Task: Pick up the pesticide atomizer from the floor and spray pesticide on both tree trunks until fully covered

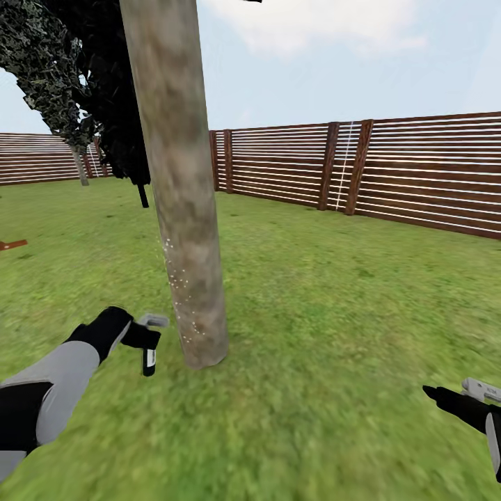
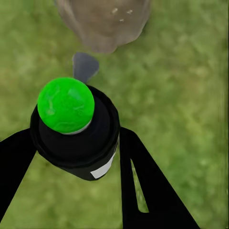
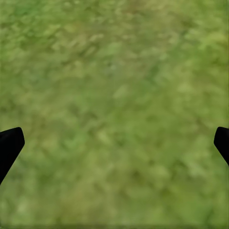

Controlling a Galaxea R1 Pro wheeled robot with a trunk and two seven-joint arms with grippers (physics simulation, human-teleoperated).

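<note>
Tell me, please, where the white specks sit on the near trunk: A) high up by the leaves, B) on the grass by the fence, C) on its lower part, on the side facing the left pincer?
C: the specks dot the lower trunk on the side beside the left pincer, which grips the atomizer.

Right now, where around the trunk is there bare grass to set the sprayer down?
Widest free patch: grass between the trunk, the fence and the right hand. Grass in front of the trunk is bare too. Crowded only at the trunk's left base, where the left hand holds the sprayer.
</note>
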